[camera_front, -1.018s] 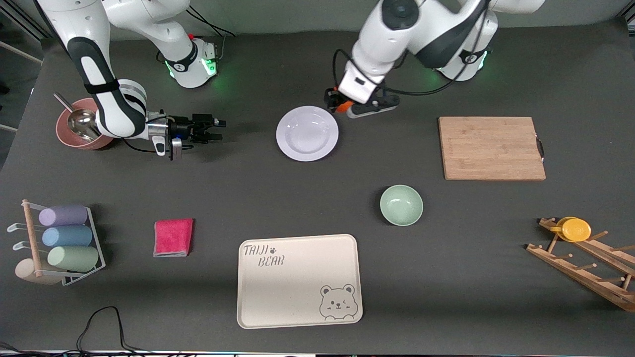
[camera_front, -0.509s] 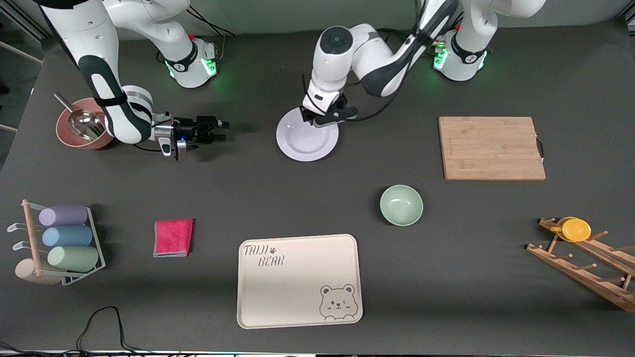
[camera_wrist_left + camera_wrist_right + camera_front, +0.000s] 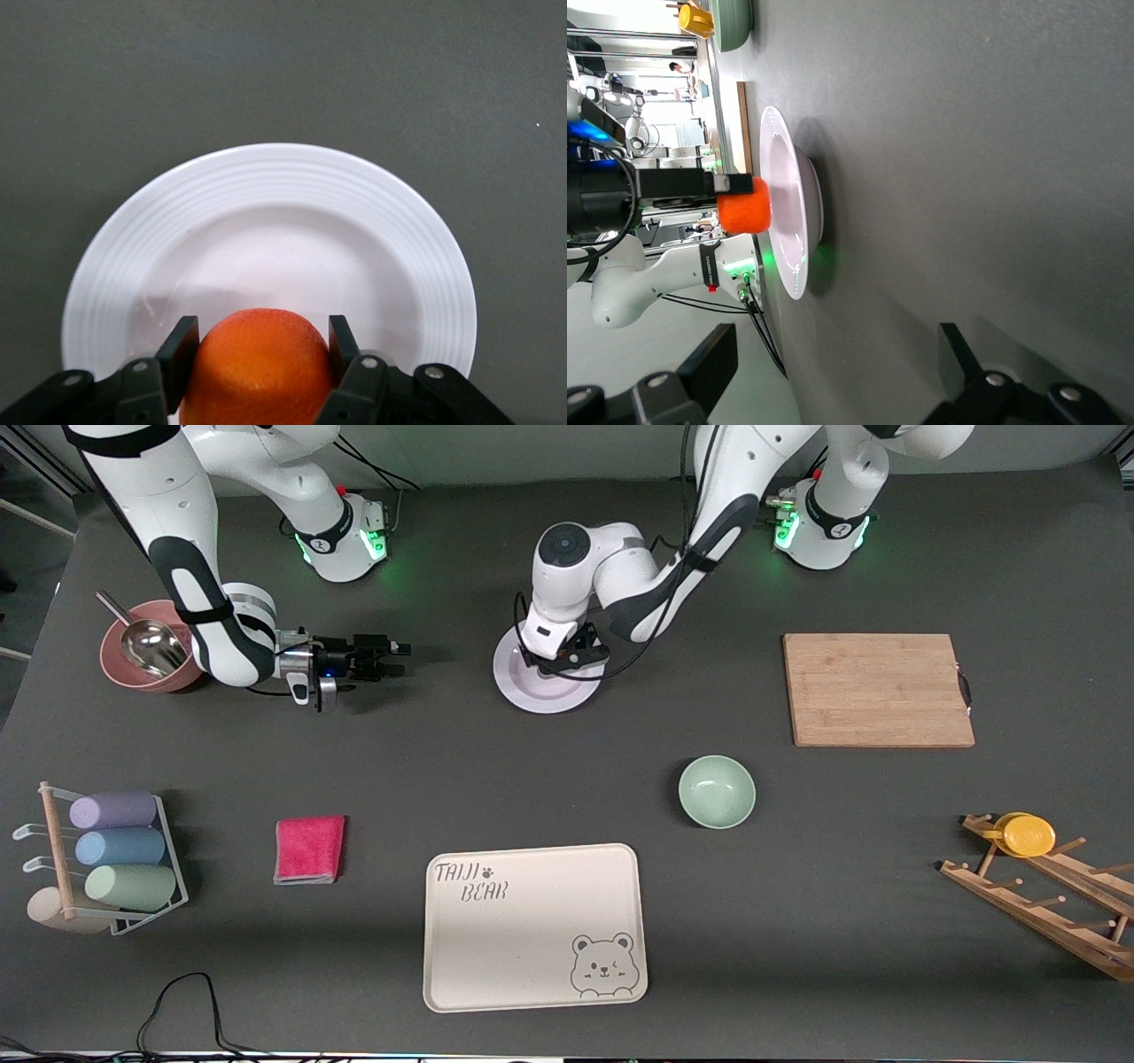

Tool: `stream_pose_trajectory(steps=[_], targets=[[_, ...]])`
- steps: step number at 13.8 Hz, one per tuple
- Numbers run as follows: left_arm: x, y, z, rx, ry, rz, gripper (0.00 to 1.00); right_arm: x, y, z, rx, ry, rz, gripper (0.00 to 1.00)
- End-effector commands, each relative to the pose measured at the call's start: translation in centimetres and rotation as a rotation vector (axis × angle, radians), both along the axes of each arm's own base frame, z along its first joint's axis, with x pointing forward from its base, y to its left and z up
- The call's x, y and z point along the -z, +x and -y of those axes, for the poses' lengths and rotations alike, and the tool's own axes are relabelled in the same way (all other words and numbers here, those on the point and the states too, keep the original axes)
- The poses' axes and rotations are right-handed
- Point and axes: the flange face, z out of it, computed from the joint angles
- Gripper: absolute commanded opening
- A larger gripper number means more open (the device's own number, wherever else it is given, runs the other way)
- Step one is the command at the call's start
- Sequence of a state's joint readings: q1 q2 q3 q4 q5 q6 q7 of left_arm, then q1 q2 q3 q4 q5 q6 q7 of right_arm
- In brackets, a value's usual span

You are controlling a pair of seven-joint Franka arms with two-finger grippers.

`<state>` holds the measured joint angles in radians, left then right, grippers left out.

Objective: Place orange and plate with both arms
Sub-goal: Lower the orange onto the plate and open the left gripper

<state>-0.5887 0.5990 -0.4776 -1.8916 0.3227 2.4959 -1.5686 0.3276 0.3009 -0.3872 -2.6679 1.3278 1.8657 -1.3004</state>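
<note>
The white plate (image 3: 540, 691) lies on the dark table between the two arms. My left gripper (image 3: 560, 662) is down over its centre, shut on the orange (image 3: 257, 367). The wrist hides the orange in the front view. In the left wrist view both fingers (image 3: 180, 341) press its sides above the plate (image 3: 266, 221). The right wrist view shows the orange (image 3: 744, 211) right at the plate's (image 3: 788, 190) surface; I cannot tell if they touch. My right gripper (image 3: 390, 657) hovers low over the table, toward the right arm's end from the plate, open and empty (image 3: 837, 363).
A pink bowl with a metal scoop (image 3: 146, 655) sits by the right arm. Nearer the camera are a green bowl (image 3: 717, 791), a cream bear-print tray (image 3: 532, 926), a red cloth (image 3: 309, 849) and a cup rack (image 3: 111, 859). A cutting board (image 3: 877, 689) and wooden rack (image 3: 1045, 895) stand toward the left arm's end.
The left arm swung from beside the plate's edge to over its middle and came down with the orange. The right gripper barely shifted.
</note>
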Motion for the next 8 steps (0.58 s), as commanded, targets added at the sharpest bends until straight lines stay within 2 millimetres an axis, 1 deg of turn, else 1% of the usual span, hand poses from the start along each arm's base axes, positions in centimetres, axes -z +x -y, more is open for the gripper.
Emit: stream_pose_trajectory(steps=[1, 2, 3, 4, 5, 6, 7, 8], targets=[[1.5, 0.4, 1.4, -0.018, 0.017, 0.027, 0.0, 0.4, 0.4, 0.0, 0.0, 0.016, 0.036, 1.0], [1.6, 0.3, 1.3, -0.027, 0.02, 0.025, 0.12, 0.7, 0.2, 0.1, -0.003, 0.015, 0.041, 1.0], [1.7, 0.3, 1.3, -0.025, 0.027, 0.023, 0.99, 0.9, 0.3, 0.2, 0.002, 0.016, 0.046, 1.0], [1.5, 0.3, 1.2, -0.014, 0.038, 0.031, 1.0, 1.1, 0.2, 0.1, 0.005, 0.016, 0.044, 1.0], [1.3, 0.7, 0.8, 0.001, 0.063, 0.042, 1.0, 1.2, 0.1, 0.2, 0.005, 0.015, 0.041, 0.99], [0.4, 1.5, 0.4, 0.026, 0.079, 0.064, 1.0, 1.3, 0.1, 0.0, 0.002, 0.016, 0.042, 0.93], [-1.2, 3.3, -0.1, 0.065, 0.08, 0.088, 1.0, 1.3, 0.1, 0.0, 0.002, 0.016, 0.042, 0.87], [-2.9, 5.5, -1.1, 0.096, 0.101, 0.1, 1.0, 1.3, 0.1, 0.0, 0.002, 0.016, 0.042, 0.78]])
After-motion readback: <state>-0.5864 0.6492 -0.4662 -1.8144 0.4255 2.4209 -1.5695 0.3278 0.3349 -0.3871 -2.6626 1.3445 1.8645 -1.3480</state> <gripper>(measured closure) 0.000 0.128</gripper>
